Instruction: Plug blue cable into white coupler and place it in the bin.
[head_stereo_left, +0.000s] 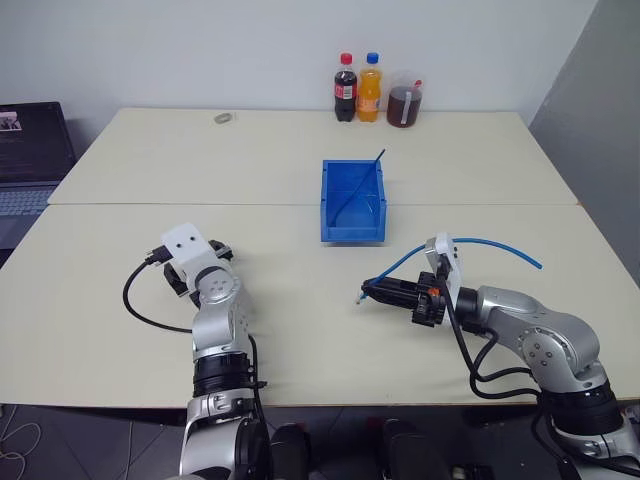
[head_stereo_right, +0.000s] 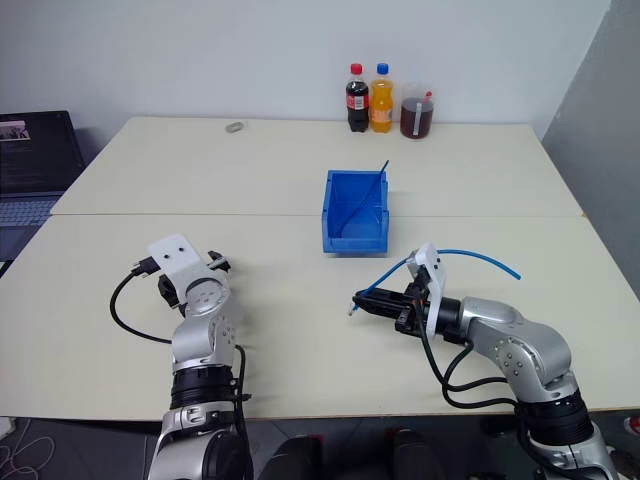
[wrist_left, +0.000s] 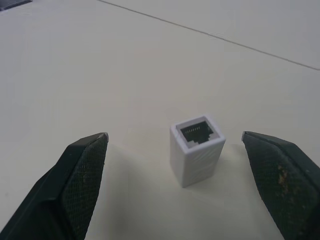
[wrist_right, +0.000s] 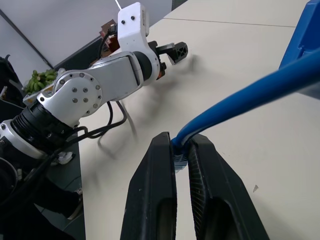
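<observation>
The white coupler is seen upright on the table, socket up, between the wide-spread left gripper fingers; the blue cable is pinched in the right gripper

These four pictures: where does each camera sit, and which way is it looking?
Left eye view, right eye view: on the head, looking forward and down over the table, the bin and both arms.
Left wrist view: on the left wrist, looking along the open left gripper at the white coupler standing between its fingers.
Right wrist view: on the right wrist, looking along the right gripper, shut on the blue cable, towards the left arm.
Shared: the cable shows in the head views too.
</observation>
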